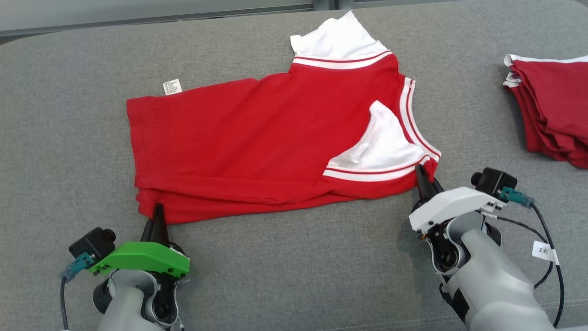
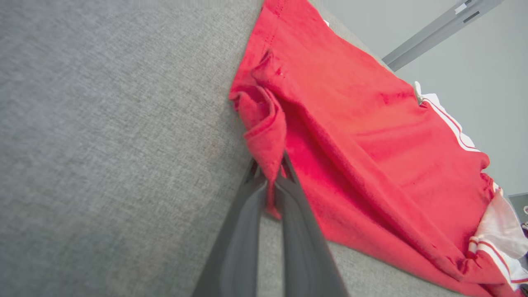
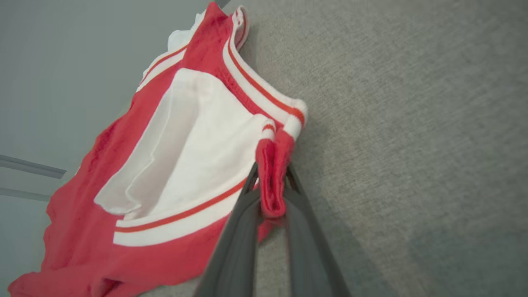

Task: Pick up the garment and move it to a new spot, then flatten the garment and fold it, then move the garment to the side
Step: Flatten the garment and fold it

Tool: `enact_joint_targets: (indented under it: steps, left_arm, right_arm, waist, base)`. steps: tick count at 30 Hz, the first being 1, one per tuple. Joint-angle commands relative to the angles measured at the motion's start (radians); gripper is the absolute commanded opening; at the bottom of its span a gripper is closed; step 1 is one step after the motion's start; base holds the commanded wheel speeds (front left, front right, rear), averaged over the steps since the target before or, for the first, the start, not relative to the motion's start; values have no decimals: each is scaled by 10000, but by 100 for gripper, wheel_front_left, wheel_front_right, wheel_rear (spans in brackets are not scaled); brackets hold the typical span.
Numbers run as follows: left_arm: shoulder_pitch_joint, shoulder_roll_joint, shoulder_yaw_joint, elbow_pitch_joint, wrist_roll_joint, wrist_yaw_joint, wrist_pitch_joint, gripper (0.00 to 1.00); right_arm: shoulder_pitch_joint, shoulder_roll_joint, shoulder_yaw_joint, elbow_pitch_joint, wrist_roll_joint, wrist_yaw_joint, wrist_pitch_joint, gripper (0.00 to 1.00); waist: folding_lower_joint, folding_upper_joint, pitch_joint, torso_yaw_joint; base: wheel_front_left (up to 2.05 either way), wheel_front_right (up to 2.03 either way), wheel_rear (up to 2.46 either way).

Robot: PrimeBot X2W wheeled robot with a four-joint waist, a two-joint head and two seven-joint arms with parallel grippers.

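Note:
A red garment (image 1: 257,138) with white sleeves and striped trim lies spread on the grey cushioned surface (image 1: 298,266). My left gripper (image 1: 158,212) is shut on its near left hem corner, and the left wrist view shows that red fabric (image 2: 268,144) pinched between the dark fingers (image 2: 243,231). At the garment's near right corner, below the white sleeve (image 1: 381,147), my right gripper (image 1: 421,177) is shut on the edge. A bunched red fold (image 3: 272,177) sits clamped between its fingers (image 3: 243,235) in the right wrist view.
A stack of folded dark red garments (image 1: 551,115) lies at the right edge of the surface. A small white care label (image 1: 172,86) sticks out from the garment's far left edge. The surface's back edge (image 1: 138,20) runs along the top.

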Motion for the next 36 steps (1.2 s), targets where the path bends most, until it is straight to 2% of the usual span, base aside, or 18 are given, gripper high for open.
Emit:
enact_joint_targets:
  steps: [1, 7, 13, 24, 36]
  left_arm:
    - [-153, 135, 29, -137, 35, -48, -107, 0]
    - [169, 243, 32, -974, -145, -133, -239, 0]
    - [1088, 340, -125, -1864, -339, -144, -163, 0]
    - [2722, 123, -615, -2192, -615, 8, -25, 0]
    - [3155, 292, -508, -1842, -501, 255, -163, 0]
  right_arm:
    - [-217, -78, 74, -131, -9, 3, -169, 0]
    - [-353, -485, -193, -464, 41, 1, -319, 0]
    - [271, -762, -462, -850, -95, -6, -169, 0]
    - [2452, -372, -841, -1922, -540, -5, -150, 0]
    - [3674, -85, -1409, -2321, -1180, -6, 52, 0]
  waist:
    - [0, 0, -34, -23]
    - [0, 0, -218, -76]
    - [0, 0, -381, -92]
    - [0, 0, -675, -135]
    - [0, 0, -1205, -319]
  base:
    - [0, 0, 0]
    - [0, 0, 0]
    - [0, 0, 0]
    - [0, 0, 0]
    - [0, 0, 0]
